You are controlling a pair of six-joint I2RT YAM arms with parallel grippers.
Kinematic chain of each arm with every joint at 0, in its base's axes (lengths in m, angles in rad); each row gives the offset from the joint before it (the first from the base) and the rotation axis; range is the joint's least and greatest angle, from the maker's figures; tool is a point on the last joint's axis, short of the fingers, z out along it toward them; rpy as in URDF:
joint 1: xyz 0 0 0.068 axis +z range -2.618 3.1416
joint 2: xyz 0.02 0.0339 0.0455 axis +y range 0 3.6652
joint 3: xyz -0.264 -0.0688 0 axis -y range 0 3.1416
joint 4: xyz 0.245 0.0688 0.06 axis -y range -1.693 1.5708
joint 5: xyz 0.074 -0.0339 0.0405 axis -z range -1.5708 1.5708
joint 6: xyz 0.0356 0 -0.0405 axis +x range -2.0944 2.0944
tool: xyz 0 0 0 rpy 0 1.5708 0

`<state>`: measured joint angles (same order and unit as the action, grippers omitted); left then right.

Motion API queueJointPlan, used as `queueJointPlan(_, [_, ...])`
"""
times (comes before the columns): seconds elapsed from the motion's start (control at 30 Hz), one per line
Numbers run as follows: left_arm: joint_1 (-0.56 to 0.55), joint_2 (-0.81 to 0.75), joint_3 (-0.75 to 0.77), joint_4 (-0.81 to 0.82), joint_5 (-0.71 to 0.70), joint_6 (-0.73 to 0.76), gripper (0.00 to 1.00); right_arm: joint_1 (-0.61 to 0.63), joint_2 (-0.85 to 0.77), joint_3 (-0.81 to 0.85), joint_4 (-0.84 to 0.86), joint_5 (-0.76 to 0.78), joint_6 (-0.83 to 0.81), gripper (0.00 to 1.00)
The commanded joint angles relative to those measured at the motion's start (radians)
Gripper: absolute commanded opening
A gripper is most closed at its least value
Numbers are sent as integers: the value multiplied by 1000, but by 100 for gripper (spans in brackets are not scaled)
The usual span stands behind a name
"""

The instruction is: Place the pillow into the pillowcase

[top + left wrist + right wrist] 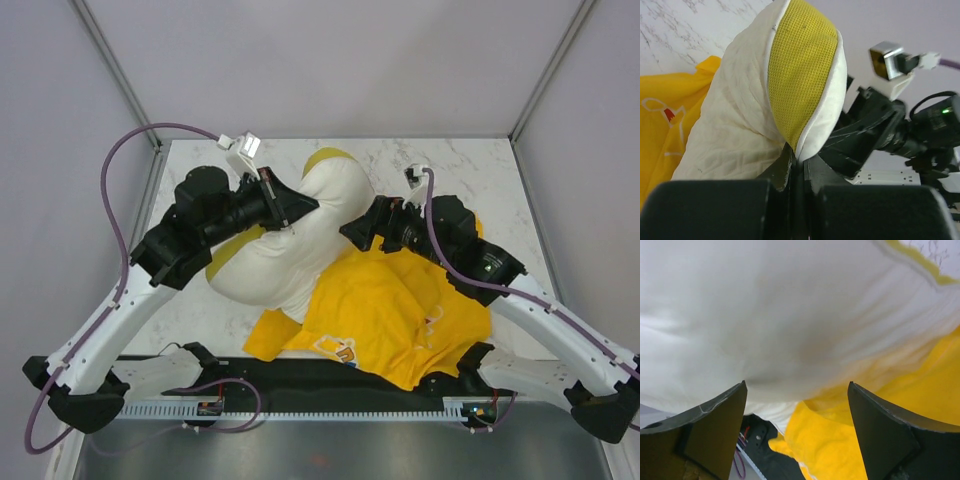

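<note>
The white pillow (300,235) with its yellow edge band (799,65) is lifted off the table, folded into a hump. My left gripper (285,207) is shut on the pillow's edge seam (801,150). The yellow pillowcase (385,305) lies crumpled on the table at front right, partly under the pillow's lower end. My right gripper (355,232) is open, its fingers (715,425) spread just short of the pillow's white side (790,315), with pillowcase cloth (840,440) below.
The marble table (195,165) is walled by grey panels. A black rail with cables (300,385) runs along the near edge, and the pillowcase's front corner overhangs it. The right arm's body (920,130) is close beside the pillow.
</note>
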<state>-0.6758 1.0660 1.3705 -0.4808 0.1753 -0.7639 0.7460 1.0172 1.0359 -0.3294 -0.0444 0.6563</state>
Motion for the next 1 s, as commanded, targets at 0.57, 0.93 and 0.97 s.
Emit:
queueJointPlan(0.57, [-350, 11, -215, 103, -698, 518, 3, 4, 234, 512, -439, 253, 413, 98])
queueJointPlan(0.93, [-533, 43, -220, 223, -864, 693, 2, 15, 304, 472, -334, 121, 471, 98])
queueJointPlan(0.97, [-550, 49, -218, 232, -882, 728, 2, 21, 307, 469, -326, 118, 477, 98])
